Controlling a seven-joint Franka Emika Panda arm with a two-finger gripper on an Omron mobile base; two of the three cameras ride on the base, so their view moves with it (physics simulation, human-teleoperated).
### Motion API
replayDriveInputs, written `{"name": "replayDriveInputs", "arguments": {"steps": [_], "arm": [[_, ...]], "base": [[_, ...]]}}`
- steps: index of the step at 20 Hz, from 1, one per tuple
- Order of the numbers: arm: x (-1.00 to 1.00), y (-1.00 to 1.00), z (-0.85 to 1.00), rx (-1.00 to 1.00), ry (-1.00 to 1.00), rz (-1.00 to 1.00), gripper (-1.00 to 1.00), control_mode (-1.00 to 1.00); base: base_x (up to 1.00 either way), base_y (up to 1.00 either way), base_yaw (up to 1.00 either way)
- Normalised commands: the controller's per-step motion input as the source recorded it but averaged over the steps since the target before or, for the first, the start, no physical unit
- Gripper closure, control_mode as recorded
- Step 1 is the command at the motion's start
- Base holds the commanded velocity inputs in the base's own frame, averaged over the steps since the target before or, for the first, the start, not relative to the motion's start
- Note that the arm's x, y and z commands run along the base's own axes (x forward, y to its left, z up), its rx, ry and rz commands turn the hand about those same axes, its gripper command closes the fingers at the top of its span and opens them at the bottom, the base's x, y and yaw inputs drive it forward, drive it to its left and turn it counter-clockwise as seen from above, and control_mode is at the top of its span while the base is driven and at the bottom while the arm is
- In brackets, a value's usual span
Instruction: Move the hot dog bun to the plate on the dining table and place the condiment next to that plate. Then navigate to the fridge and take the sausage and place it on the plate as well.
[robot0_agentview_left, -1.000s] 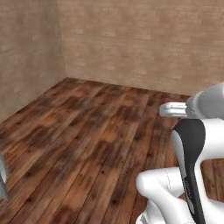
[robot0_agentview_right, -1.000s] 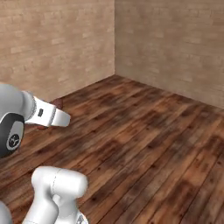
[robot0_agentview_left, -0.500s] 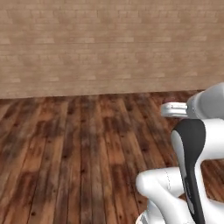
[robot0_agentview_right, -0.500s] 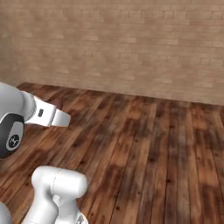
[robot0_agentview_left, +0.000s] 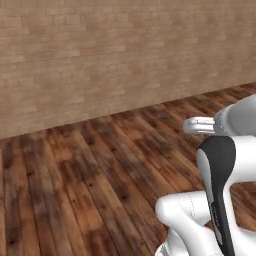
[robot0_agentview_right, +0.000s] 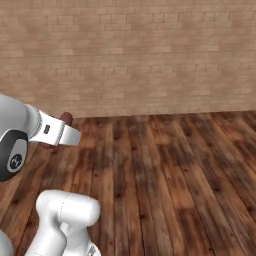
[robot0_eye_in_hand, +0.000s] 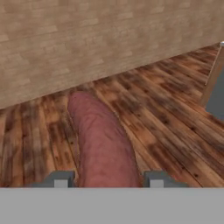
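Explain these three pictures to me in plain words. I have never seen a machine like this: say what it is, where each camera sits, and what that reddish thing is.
This is a white robot arm with dark joints, mounted on a base that can drive around a computer-drawn room. Two cameras ride on the base behind the arm, one to its left and one to its right; both look forward at a dark wooden plank floor and a tan brick wall. The third camera sits on the hand and looks along the two-finger gripper. Its two small grey fingertips rise at the bottom, shut on a stubby dark red-brown sausage that points away from the lens. The sausage's tip also peeks out behind the arm in the right base view. At the hand view's right edge stands a grey slab with a wooden edge; I cannot tell what it is.
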Motion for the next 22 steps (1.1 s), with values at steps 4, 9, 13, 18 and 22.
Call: {"name": "replayDriveInputs", "arguments": {"steps": [4,9,13,18,22], "arm": [[0.00,0.00,0.00,0.00,0.00,0.00,1.00,1.00],[0.00,0.00,0.00,0.00,0.00,0.00,1.00,1.00],[0.00,0.00,0.00,0.00,0.00,0.00,1.00,1.00],[0.00,0.00,0.00,0.00,0.00,0.00,1.00,1.00],[0.00,0.00,0.00,0.00,0.00,0.00,1.00,1.00]], "base": [[1.00,-0.07,-0.54],[1.00,0.05,-0.50],[1.00,0.35,-0.47],[1.00,0.57,-0.49],[1.00,0.77,-0.49]]}}
